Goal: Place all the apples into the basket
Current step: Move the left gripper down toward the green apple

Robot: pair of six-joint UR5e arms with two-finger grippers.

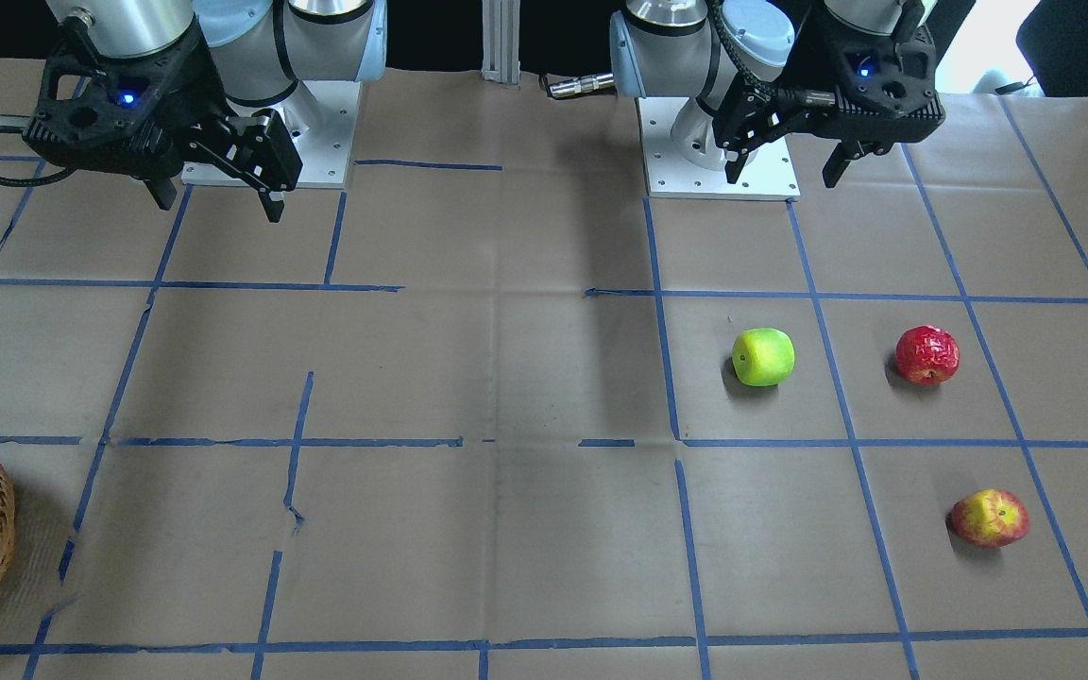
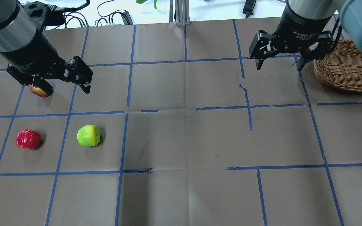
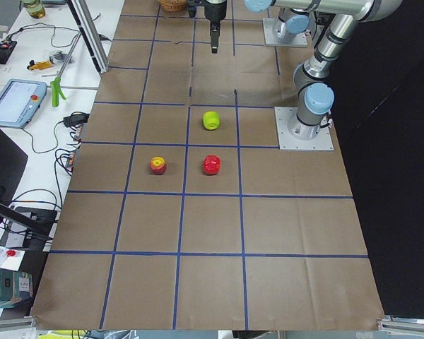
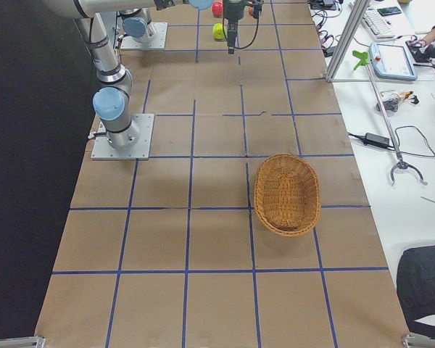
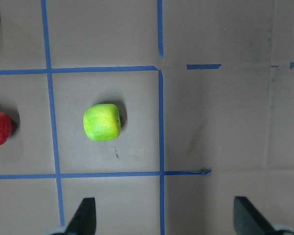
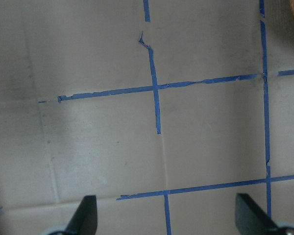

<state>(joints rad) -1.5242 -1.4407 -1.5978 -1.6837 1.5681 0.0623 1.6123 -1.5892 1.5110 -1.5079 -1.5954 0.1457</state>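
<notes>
Three small apples lie apart on the brown paper worktop (image 1: 506, 378) near the left gripper (image 1: 780, 179): a bright green apple (image 1: 763, 356), a wrinkly deep red apple (image 1: 926, 354), a red-and-yellow apple (image 1: 989, 518). Well apart, the round tan wicker basket (image 2: 335, 80) sits beside the right gripper (image 2: 278, 67). Both grippers hang spread wide, empty.

My arms (image 3: 331, 39) are silver tubes with pale blue joint caps (image 1: 759, 28), on white screwed base plates (image 1: 322, 151). My left gripper (image 1: 782, 176) and right gripper (image 1: 221, 208) are black, each showing a blue light (image 1: 127, 98).
</notes>
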